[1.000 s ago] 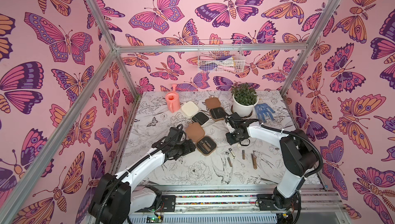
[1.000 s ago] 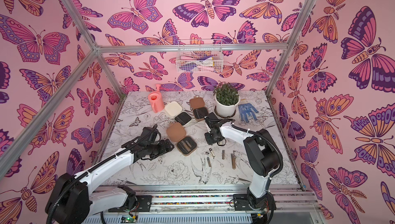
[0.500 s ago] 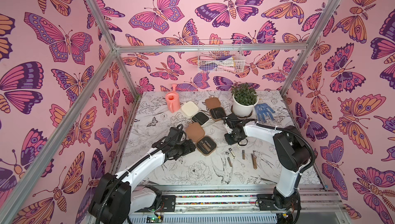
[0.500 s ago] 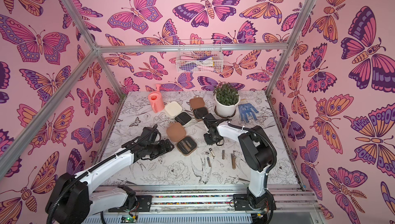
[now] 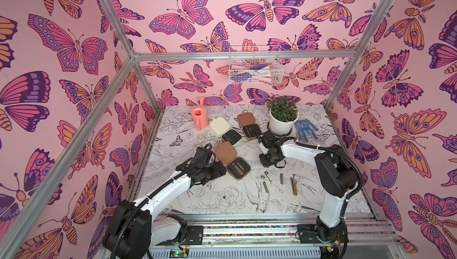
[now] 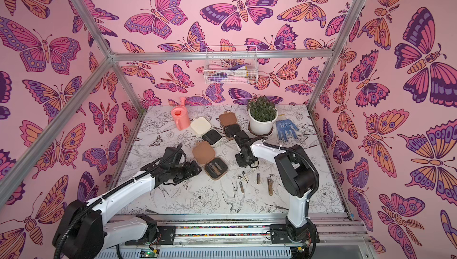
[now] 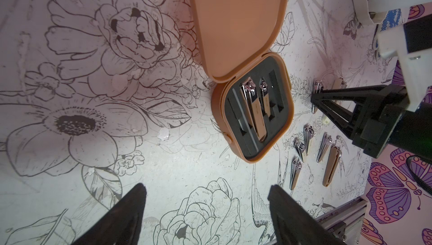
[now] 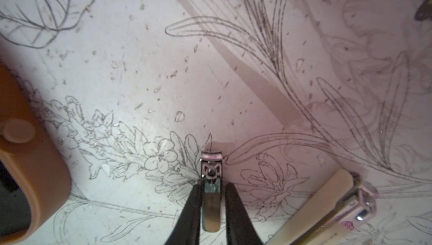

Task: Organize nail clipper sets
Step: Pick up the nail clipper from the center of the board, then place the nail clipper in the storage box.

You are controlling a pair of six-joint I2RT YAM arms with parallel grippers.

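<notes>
Fingers of your right gripper (image 8: 211,184) are drawing together compared with a second ago, now pinching the small nail clipper (image 8: 211,199) lying on the floral mat (image 8: 210,68), just beside a cream-handled clipper (image 8: 327,208). Your left gripper (image 7: 207,186) is still hovering with fingers spread, empty, near the open tan-brown case (image 7: 218,115) holding two clippers.

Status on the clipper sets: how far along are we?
Done: the near tan case lies open with two clippers and a slim file seated.
In hand: the right pincer straddles a small clipper on the mat, not lifted. The left pincer is open and empty.
Left: several loose clippers to slot, then all cases to shut, including the cream case and far tan case.
</notes>
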